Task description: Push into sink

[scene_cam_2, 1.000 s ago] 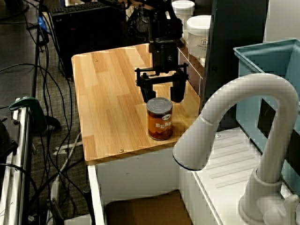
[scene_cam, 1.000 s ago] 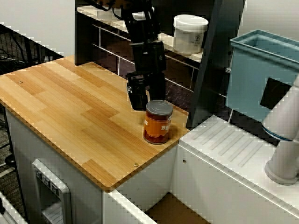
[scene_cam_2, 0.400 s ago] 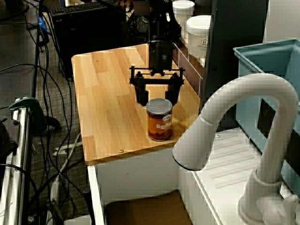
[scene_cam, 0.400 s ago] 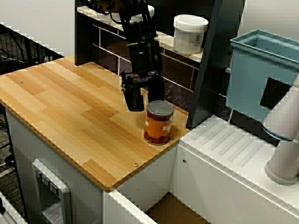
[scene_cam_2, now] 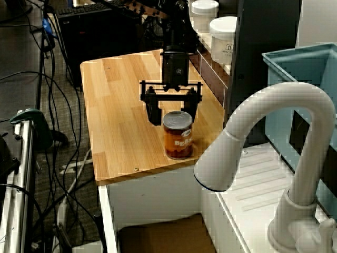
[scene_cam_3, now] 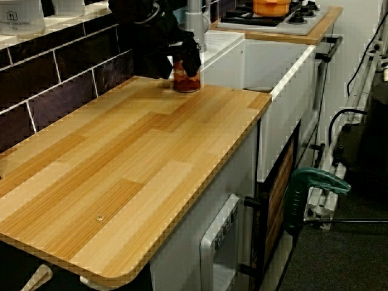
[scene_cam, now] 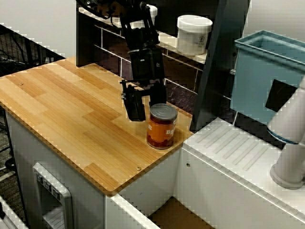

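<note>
An orange-labelled can (scene_cam: pixel 161 126) stands upright near the right front corner of the wooden counter (scene_cam: pixel 71 109), close to the edge above the sink (scene_cam: pixel 174 215). The sink's brownish floor (scene_cam_2: pixel 158 234) shows below that edge. My black gripper (scene_cam: pixel 147 104) hangs open just behind the can. In the faucet-side view its two fingers (scene_cam_2: pixel 154 112) straddle the can (scene_cam_2: pixel 177 135) at about top height; whether they touch it I cannot tell. From the counter's far end the can (scene_cam_3: pixel 186 76) is partly hidden by the gripper (scene_cam_3: pixel 177 59).
A ribbed white drainboard (scene_cam: pixel 238 148) lies right of the counter, with a light blue bin (scene_cam: pixel 267 76) behind it. A white faucet (scene_cam_2: pixel 284 137) arches in the foreground. White tubs (scene_cam: pixel 193 33) sit on the tiled back ledge. Cables (scene_cam_2: pixel 58 105) hang left of the counter.
The gripper has come forward toward the can, its fingers now level with the can's top. The can has shifted slightly toward the counter's front edge.
</note>
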You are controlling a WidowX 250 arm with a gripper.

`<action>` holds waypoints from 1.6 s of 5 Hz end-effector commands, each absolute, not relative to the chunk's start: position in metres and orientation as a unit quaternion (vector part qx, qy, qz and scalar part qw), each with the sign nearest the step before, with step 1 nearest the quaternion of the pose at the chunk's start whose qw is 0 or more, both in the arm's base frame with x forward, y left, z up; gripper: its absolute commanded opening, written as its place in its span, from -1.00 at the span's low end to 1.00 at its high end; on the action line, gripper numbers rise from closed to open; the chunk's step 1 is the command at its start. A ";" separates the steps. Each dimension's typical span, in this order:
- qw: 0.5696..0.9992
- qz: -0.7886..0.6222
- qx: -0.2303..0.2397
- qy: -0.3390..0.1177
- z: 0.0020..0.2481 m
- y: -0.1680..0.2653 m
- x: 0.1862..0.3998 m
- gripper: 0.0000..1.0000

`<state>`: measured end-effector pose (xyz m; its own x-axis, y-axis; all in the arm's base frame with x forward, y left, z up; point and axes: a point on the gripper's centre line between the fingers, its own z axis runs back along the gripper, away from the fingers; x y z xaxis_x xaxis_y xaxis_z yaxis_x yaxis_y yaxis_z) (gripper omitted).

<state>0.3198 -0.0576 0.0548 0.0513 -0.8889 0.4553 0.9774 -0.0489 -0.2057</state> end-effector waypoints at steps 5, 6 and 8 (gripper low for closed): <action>0.662 -0.711 -0.214 -0.101 0.075 -0.108 0.307 1.00; 0.660 -0.716 -0.209 -0.092 0.070 -0.120 0.300 1.00; 0.710 -0.683 -0.138 -0.102 0.062 -0.126 0.288 1.00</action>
<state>0.2804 -0.1178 0.0440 0.0654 -0.9444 0.3222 0.9920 0.0267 -0.1232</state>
